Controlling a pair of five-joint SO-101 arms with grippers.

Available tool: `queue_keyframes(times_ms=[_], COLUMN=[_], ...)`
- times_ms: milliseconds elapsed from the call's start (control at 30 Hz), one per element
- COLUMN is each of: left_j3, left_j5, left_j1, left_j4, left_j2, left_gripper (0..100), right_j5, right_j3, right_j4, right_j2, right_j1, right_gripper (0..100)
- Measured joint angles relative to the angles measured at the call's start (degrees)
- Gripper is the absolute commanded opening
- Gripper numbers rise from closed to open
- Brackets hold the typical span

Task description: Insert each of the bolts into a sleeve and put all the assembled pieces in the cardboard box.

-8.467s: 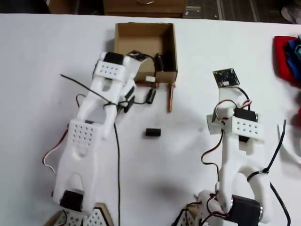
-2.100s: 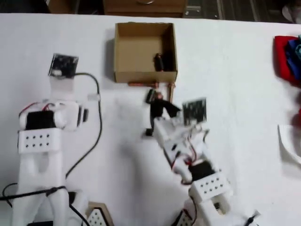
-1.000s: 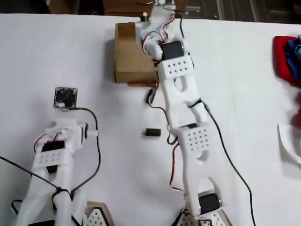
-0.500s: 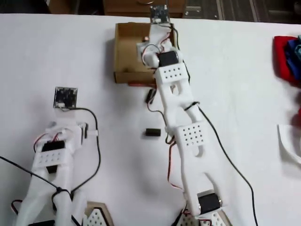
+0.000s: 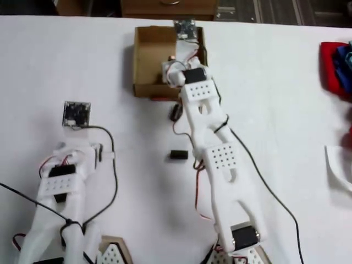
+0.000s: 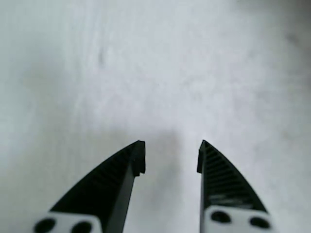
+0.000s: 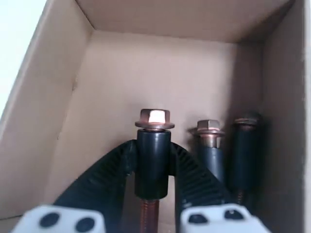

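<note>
White table point(image 5: 286, 82) | right gripper point(image 7: 153, 146) clamps sleeved bolt point(image 7: 154, 128) inside cardboard box point(image 7: 53, 111) | left gripper point(image 6: 170, 158) parted

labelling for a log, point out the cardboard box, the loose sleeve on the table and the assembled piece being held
cardboard box point(image 5: 147, 89), high view, front wall
loose sleeve point(image 5: 178, 154), high view, its middle
held assembled piece point(image 7: 152, 153), right wrist view, black sleeve
</note>
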State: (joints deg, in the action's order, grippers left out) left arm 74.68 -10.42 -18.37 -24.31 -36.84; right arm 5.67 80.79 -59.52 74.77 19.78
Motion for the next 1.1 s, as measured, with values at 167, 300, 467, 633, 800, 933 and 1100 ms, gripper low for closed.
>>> queue_keyframes(times_ms=[167,300,467,633,800,933,1100], left_j3=[0.0,0.0,0.0,0.0,0.0,0.0,0.0], left_j5=[0.0,0.0,0.0,0.0,0.0,0.0,0.0], left_j1=[0.0,0.0,0.0,0.0,0.0,0.0,0.0], left_j4=[0.0,0.0,0.0,0.0,0.0,0.0,0.0], left_j2=[0.0,0.0,0.0,0.0,0.0,0.0,0.0], left_gripper=[20,20,20,20,20,20,20], right_j5=[0.2,0.2,0.2,0.2,0.2,0.2,0.2], right_j3=[0.0,0.0,3.1,9.8,12.3,12.3,12.4], right_j4=[0.0,0.0,0.0,0.0,-4.5,-13.2,-31.8], right_j2=[0.8,0.8,0.7,0.7,-0.4,-5.5,-14.1], right_j1=[0.0,-0.1,-0.2,-0.7,-2.3,-3.3,-2.3], right_gripper=[7.3,9.4,9.4,9.4,1.9,4.2,5.4])
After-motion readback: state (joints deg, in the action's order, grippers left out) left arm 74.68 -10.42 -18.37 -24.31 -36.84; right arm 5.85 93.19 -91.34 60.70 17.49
